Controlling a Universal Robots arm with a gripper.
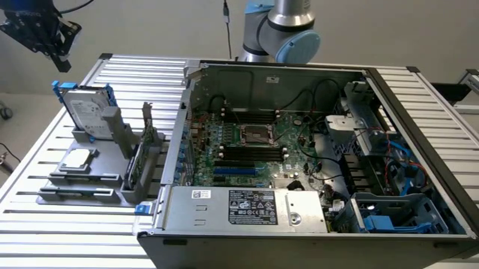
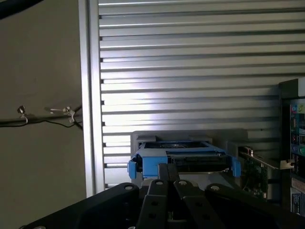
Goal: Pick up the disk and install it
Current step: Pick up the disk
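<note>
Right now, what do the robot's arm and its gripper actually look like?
The arm is a round silver-grey metal tube with pale blue caps on its joints. The gripper is matte black and angular, built from linked bars dotted with round bolts, and a dark cable curves away from it. Its fingers are slim black bars.

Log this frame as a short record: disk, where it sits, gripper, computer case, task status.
disk: flat silver-grey metal hard drive in a blue plastic bracket, upright, untouched
seat: grey plastic stand on the slatted metal table
gripper: black robot gripper, shut, empty, in the air apart from the disk
case: open black metal computer case, motherboard exposed
status: disk not picked up
</note>
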